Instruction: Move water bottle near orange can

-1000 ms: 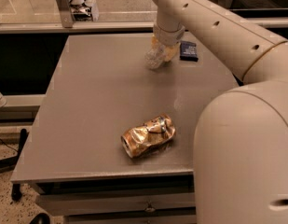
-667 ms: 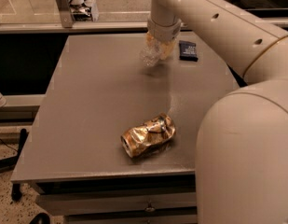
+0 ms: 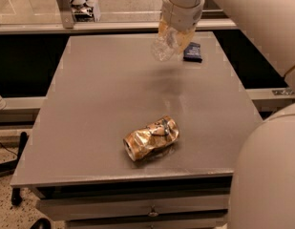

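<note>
The water bottle [image 3: 167,45], clear and crinkled, hangs tilted in the air above the far part of the grey table [image 3: 99,104]. My gripper [image 3: 178,32] is shut on the water bottle's upper end, with the white arm reaching in from the upper right. The orange can [image 3: 151,138], crushed and shiny, lies on its side near the table's front edge, well apart from the bottle.
A flat dark blue packet [image 3: 192,52] lies at the table's far right, just beside the lifted bottle. The arm's large white body [image 3: 268,175] fills the lower right. A ledge and glass partition [image 3: 66,8] run behind the table.
The gripper has risen with the water bottle, which was on the table and now hangs above it. The can has not moved.
</note>
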Robot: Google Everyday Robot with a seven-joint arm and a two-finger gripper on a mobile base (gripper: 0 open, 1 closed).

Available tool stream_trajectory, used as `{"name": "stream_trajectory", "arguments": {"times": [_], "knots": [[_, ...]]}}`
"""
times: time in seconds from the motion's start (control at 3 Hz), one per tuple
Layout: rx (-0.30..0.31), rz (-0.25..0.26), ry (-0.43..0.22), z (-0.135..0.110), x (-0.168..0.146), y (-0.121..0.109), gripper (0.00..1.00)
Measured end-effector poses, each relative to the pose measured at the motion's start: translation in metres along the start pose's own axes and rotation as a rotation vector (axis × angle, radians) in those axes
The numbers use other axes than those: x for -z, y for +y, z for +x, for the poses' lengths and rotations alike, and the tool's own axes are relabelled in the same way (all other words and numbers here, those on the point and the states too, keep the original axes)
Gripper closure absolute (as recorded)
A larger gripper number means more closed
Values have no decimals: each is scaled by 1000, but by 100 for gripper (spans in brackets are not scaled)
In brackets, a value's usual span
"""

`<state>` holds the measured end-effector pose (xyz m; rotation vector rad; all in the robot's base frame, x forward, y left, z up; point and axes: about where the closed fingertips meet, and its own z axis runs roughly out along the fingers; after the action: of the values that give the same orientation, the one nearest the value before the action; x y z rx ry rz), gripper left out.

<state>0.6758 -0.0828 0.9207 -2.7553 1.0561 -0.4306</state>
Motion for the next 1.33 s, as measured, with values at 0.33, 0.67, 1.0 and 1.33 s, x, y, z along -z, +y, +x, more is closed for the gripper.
{"name": "stream_trajectory", "arguments": {"times": [0.33, 0.67, 1.0, 1.33], "knots": [[5, -1, -11, 4, 22, 29, 100], [15, 5, -21, 11, 27, 60, 100], [15, 11, -53, 16, 13, 91, 100], [18, 19, -82, 16, -1, 114, 100]]}}
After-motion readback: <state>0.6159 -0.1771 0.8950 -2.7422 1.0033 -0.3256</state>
